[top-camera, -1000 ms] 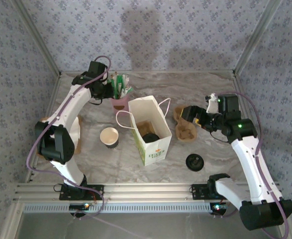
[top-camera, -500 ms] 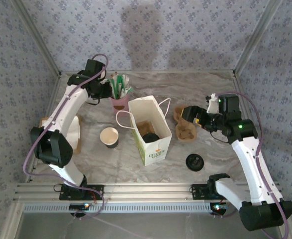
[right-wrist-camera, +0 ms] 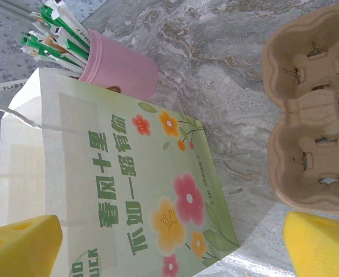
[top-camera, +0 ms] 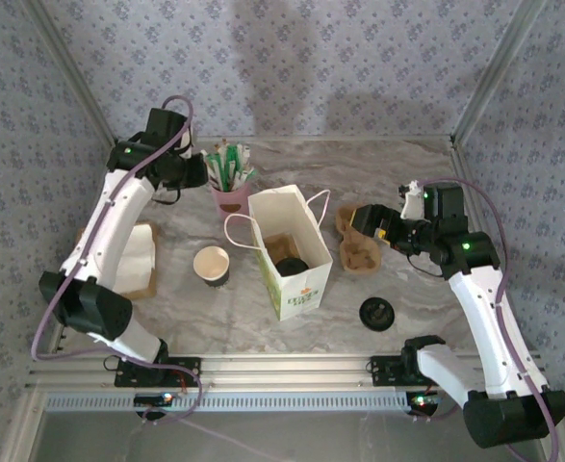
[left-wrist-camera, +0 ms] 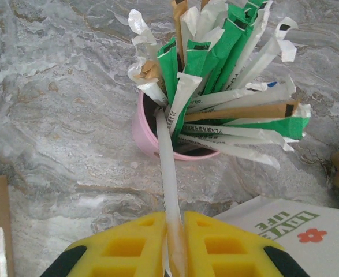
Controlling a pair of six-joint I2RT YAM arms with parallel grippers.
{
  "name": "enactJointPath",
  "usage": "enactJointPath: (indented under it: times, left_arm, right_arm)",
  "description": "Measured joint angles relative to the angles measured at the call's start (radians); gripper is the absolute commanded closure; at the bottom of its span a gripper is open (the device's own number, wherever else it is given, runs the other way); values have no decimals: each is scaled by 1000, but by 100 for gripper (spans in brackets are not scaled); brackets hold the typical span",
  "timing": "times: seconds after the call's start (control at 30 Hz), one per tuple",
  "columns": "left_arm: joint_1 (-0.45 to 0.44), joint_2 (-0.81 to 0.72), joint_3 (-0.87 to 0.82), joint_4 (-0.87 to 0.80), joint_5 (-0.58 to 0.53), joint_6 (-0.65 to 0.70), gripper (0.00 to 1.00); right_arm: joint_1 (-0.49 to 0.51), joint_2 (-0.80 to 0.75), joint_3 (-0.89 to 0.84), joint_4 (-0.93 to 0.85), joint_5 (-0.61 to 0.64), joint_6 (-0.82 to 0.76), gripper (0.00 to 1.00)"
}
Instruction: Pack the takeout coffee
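Overhead, takeout coffee [top-camera: 290, 266] sits inside the bag [top-camera: 299, 295].

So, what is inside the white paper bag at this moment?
Seen from above, the white bag holds the takeout coffee, shown by its round black lid, beside a brown patch of the bottom. The cup's wall below is covered by the lid.

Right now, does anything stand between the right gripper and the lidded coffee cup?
Yes. The lidded coffee cup sits inside the white bag, so the bag's side wall stands between it and the open right gripper. The cardboard carrier lies beside that gripper, off this line.
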Motion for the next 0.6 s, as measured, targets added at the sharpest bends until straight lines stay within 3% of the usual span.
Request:
enactJointPath:
  times: [0.47,0.6]
  left_arm:
    - [0,-203,54,-100,19,5,80]
    - [0,-239,61,-119,29,13,60]
  right_arm:
    - [2,-13,2,5,0,19,0]
    - [8,-15,4,5,0,26,0]
